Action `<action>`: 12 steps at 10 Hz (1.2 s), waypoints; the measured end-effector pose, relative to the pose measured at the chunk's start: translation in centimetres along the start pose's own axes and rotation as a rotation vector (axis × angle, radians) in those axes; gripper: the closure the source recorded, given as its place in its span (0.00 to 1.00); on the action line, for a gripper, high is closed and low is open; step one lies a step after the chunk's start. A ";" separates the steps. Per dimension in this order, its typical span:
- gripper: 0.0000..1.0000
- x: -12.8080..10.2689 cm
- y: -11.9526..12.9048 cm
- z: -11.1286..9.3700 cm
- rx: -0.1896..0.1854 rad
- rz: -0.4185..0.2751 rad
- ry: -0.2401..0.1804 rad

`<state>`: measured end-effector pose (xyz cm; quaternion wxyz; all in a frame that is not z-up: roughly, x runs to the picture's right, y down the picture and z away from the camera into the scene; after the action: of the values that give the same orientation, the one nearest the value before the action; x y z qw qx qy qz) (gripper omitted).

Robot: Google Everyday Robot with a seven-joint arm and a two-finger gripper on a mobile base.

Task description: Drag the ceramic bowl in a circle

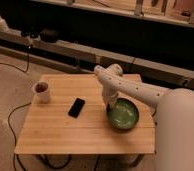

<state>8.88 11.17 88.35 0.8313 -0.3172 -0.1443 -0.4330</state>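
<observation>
Mug sits far left on the table, phone mid-table, both well apart from the work. Gripper is down at the left rim of the bowl, jaws closed tight; it looks pinched on that rim. Bowl's on the right side of the table, near the right edge. My read: you're in the drag itself, not the approach. Next move: sweep the arc with the bowl flat on the wood and the pinch firm, and bend the path inward. There's little margin on the right and plenty toward the phone, but stop short of it.
</observation>
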 end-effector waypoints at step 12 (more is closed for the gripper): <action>0.85 -8.7 9.0 2.7 -0.110 -0.223 -0.055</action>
<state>11.23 22.17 82.29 0.7549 -0.3561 -0.1773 -0.5213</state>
